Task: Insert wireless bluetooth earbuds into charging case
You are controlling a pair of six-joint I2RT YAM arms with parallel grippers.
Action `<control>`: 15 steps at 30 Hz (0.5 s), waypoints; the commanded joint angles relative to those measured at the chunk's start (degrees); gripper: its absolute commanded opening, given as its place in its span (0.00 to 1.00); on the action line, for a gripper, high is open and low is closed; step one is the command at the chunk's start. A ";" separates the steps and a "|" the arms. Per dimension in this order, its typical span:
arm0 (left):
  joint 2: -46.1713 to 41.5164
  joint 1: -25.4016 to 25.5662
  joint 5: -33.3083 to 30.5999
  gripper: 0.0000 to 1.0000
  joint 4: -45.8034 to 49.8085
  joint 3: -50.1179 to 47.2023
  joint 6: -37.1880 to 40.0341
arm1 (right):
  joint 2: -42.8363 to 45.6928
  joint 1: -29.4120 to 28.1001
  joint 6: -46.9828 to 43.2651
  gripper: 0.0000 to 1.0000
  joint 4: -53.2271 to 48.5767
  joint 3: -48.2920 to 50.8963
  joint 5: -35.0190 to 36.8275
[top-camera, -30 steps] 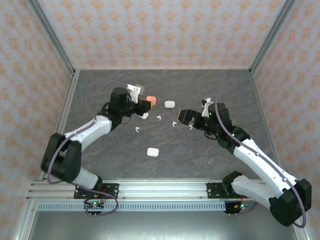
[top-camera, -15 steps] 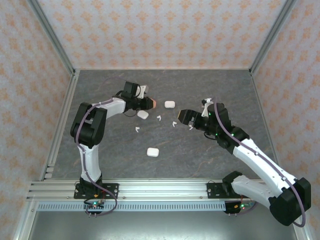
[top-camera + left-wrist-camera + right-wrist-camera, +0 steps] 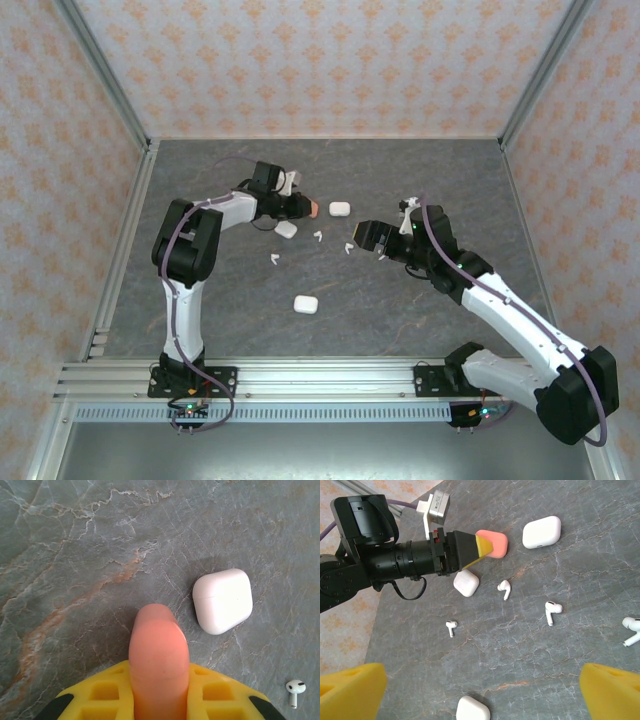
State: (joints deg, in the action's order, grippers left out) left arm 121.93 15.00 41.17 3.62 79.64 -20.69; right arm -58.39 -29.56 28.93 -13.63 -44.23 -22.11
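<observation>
The left hand (image 3: 302, 207) is clenched on a pink case (image 3: 159, 650), close to a white case (image 3: 222, 600) lying on the surface (image 3: 530, 670). The right hand (image 3: 360, 237) is released, grasping nothing. Small white earbuds (image 3: 504, 587) lie scattered on the surface between the hands.

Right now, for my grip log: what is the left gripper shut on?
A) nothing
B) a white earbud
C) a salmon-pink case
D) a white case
C: the left gripper is clamped on the salmon-pink case, while a white case lies free on the table beside it.
</observation>
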 commanded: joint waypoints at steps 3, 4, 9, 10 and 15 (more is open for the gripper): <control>2.26 0.23 0.46 0.22 1.47 2.10 -1.63 | 0.01 0.21 0.16 0.99 1.08 -0.06 -1.07; 2.15 0.19 -0.04 0.24 1.92 2.09 -1.24 | 0.03 0.18 0.16 0.99 0.91 -0.20 -0.97; 0.79 0.20 -3.99 0.36 5.30 2.45 0.89 | 0.21 0.21 -0.59 0.99 -1.20 -1.29 -0.35; 0.47 0.20 -4.52 0.38 5.69 2.54 1.20 | 0.26 0.21 -0.97 0.99 -1.67 -1.53 -0.11; -2.16 -0.14 -7.83 0.44 8.22 3.25 2.99 | 1.81 0.21 -3.61 0.99 -6.06 -2.79 2.21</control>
State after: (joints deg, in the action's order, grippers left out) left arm 122.85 15.00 37.67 7.62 81.21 -19.94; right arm -58.30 -29.56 27.83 -16.05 -44.58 -22.02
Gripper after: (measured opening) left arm 0.435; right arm 0.992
